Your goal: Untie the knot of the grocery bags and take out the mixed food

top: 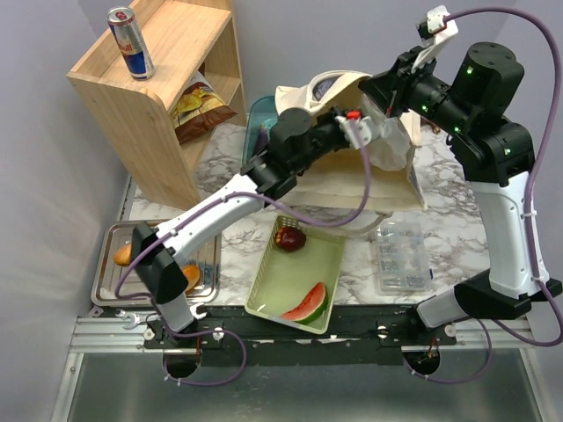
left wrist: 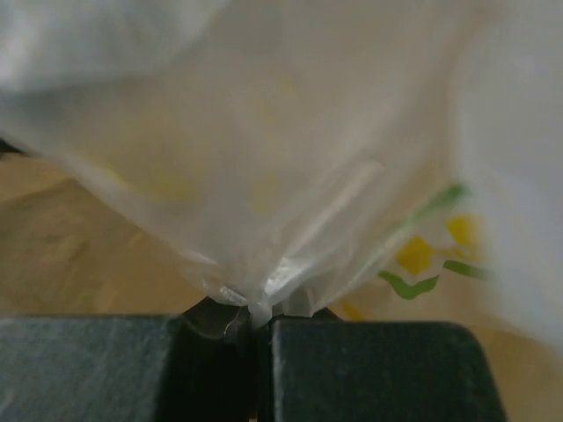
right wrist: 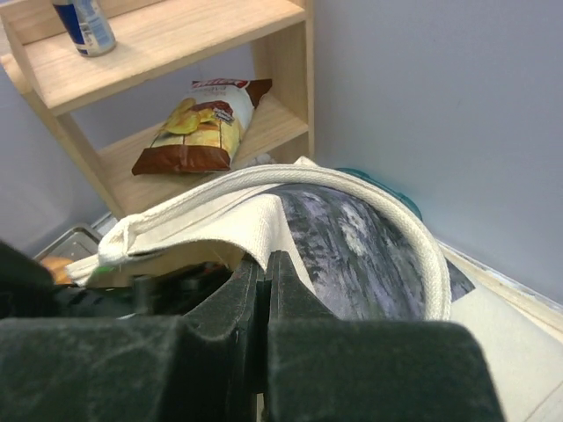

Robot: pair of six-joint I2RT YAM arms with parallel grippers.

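The left gripper [left wrist: 255, 327] has its 2 fingers pressed together on a thin twist of the grocery bag [left wrist: 264, 176]. The clear, crinkly film fans up and outward from that pinch and fills most of the left wrist view. From above, the bag hangs as a whitish bunch just past the left fingertips, over the right end of a cream tote bag [top: 352, 189] held up open above the marble table [top: 457, 229].

The right gripper [right wrist: 264, 294] is also closed, with only a slit between its fingers. A corner of the tote's cloth runs down into that slit, under the tote's looped handle [right wrist: 369, 207].

On the wooden shelf [top: 167, 53] at the far left, 1 can [top: 130, 41] stands on top and 1 chips bag [top: 195, 107] lies on the lower board. Near the arm bases, a green basket [top: 264, 286] holds a dark red apple [top: 291, 237] and a watermelon wedge [top: 307, 304]. Left of it, bread sits on a metal tray [top: 106, 290], partly hidden by the left arm. A clear plastic box [top: 400, 255] lies right of the basket.
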